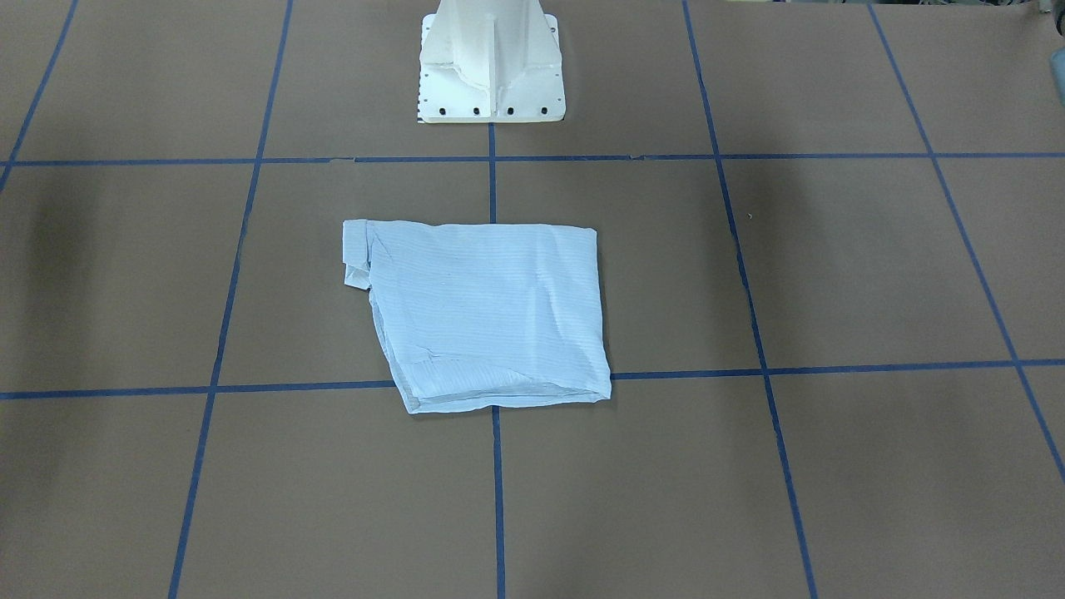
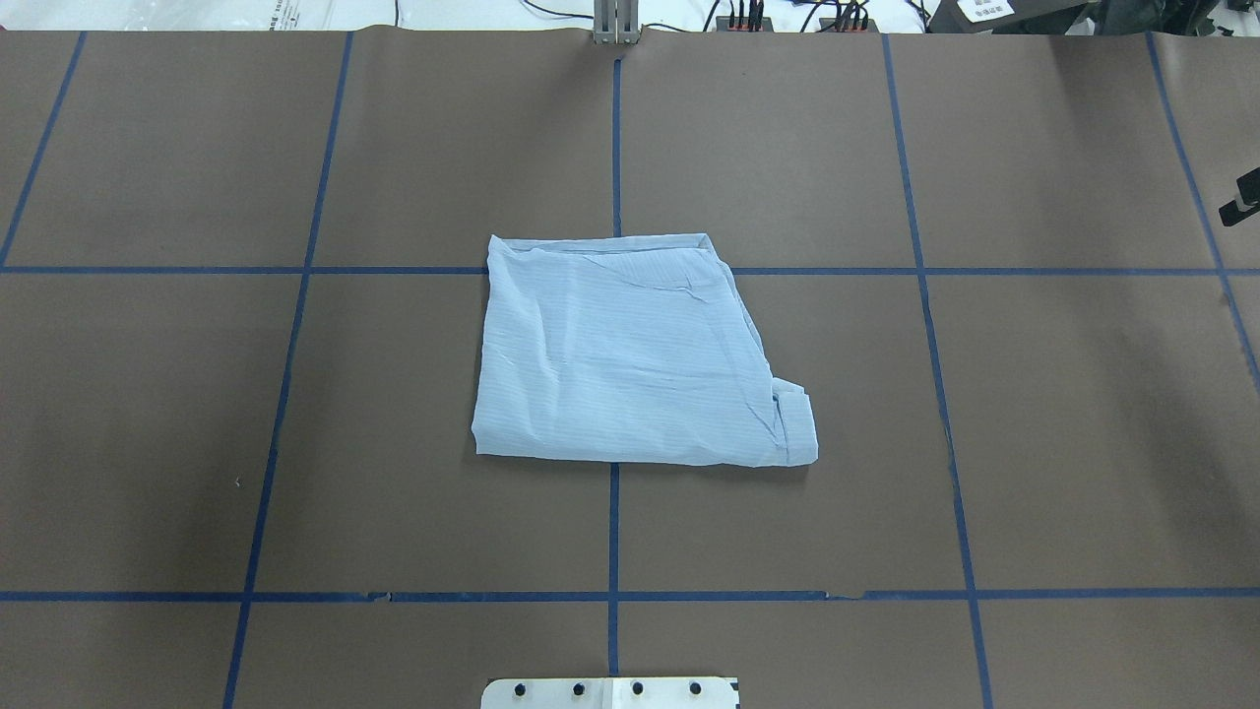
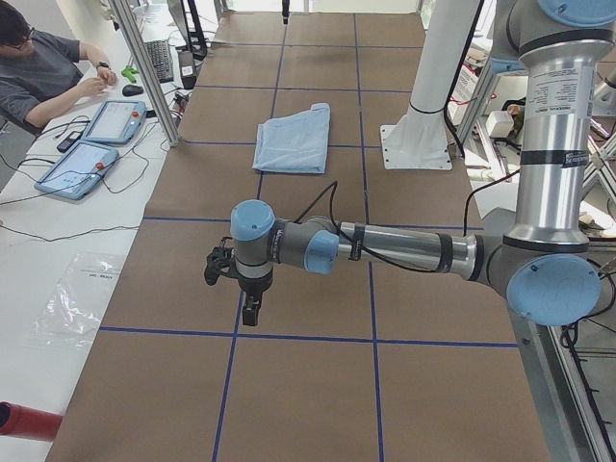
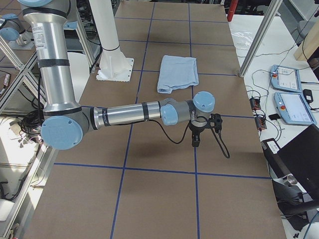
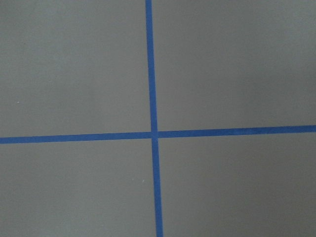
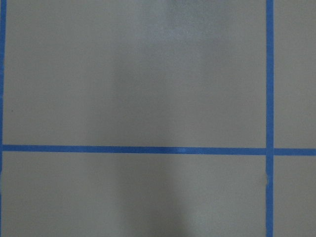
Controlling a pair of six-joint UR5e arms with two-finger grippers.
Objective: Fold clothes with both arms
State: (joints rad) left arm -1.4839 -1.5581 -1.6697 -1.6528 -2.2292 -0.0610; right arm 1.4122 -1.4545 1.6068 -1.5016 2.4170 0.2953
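Note:
The light blue striped shirt (image 1: 491, 312) lies folded into a rough rectangle at the middle of the table, also seen in the overhead view (image 2: 630, 359). Nothing touches it. Both arms are held out over the table's ends, far from the shirt. The left gripper (image 3: 248, 313) points down over bare table in the left side view. The right gripper (image 4: 195, 142) points down over bare table in the right side view. I cannot tell whether either is open or shut. Both wrist views show only brown table and blue tape lines (image 5: 152, 133).
The white pedestal base (image 1: 491, 75) stands at the robot's side of the table. An operator (image 3: 43, 72) sits with tablets at a side desk. A small black part (image 2: 1242, 197) shows at the overhead view's right edge.

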